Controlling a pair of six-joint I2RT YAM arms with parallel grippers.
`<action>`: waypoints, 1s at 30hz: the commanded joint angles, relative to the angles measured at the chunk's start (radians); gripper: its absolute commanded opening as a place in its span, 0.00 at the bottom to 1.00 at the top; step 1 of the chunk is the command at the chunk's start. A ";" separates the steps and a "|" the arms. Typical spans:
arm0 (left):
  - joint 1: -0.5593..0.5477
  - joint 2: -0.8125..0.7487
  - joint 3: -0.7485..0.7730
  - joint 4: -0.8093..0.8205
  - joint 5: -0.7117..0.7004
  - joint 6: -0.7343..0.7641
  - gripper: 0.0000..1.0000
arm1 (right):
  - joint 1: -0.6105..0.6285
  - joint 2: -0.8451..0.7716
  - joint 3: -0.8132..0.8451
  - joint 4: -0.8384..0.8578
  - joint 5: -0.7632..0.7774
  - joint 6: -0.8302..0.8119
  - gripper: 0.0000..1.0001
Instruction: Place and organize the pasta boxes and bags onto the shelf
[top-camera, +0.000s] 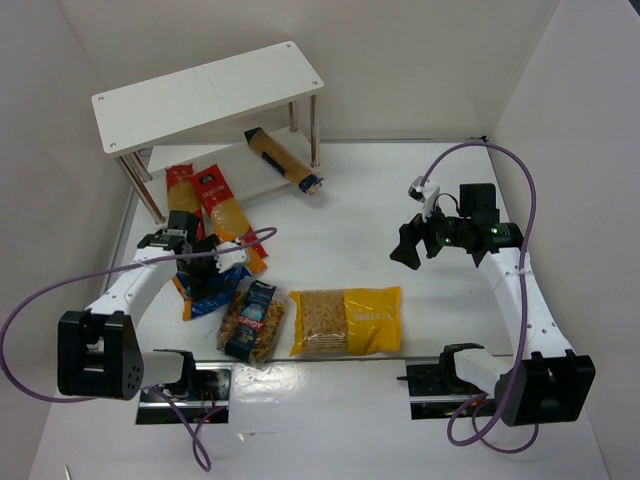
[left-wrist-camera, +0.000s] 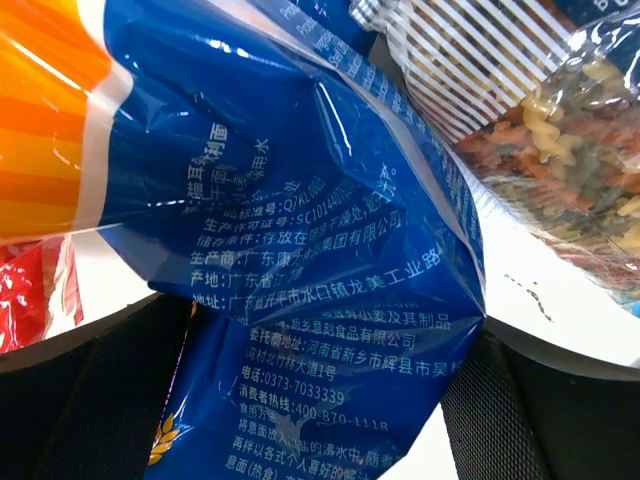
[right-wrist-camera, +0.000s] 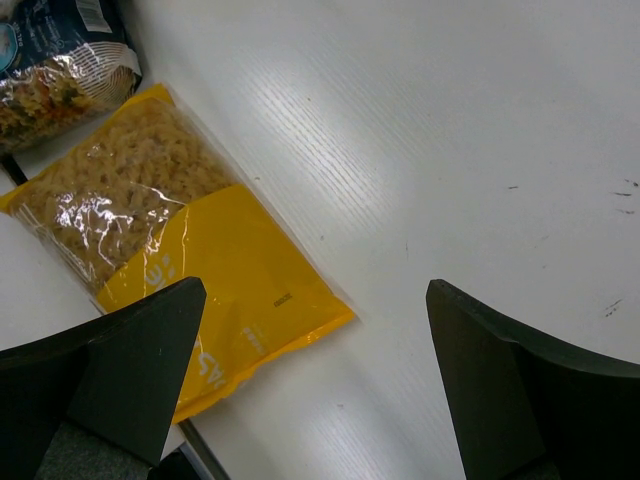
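The white two-tier shelf (top-camera: 205, 90) of flat boards on thin metal posts stands at the far left corner of the table (top-camera: 340, 220). A slim brown-orange spaghetti pack (top-camera: 280, 158) lies slantwise on its lower board, one end jutting past the shelf's front edge. Near the left edge, two long red spaghetti packs (top-camera: 222, 208) lie side by side with their far ends on the lower board and their near ends jutting out in front.

The left claw (top-camera: 210, 265) is down over the crinkled blue-orange bag (left-wrist-camera: 300, 230), its dark fingers (left-wrist-camera: 90, 400) spread apart with the bag between them. A small clear fusilli bag with a blue label (top-camera: 251, 320) lies just beside this, close to the near edge. The large yellow bag (right-wrist-camera: 190, 250) lies flat next to it, at the middle of the near edge.

The right claw (right-wrist-camera: 317, 290) hangs above bare table toward the right edge, fingers wide apart and holding nothing.
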 joint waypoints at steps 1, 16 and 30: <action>-0.017 0.039 -0.007 0.057 0.079 0.010 1.00 | 0.010 -0.010 -0.006 0.020 -0.007 -0.013 1.00; -0.028 -0.290 0.316 0.001 0.275 -0.275 0.00 | 0.010 -0.040 -0.015 0.030 0.014 -0.013 1.00; -0.019 -0.418 0.469 0.080 0.434 -0.582 0.00 | 0.010 -0.049 -0.024 0.039 0.032 -0.004 1.00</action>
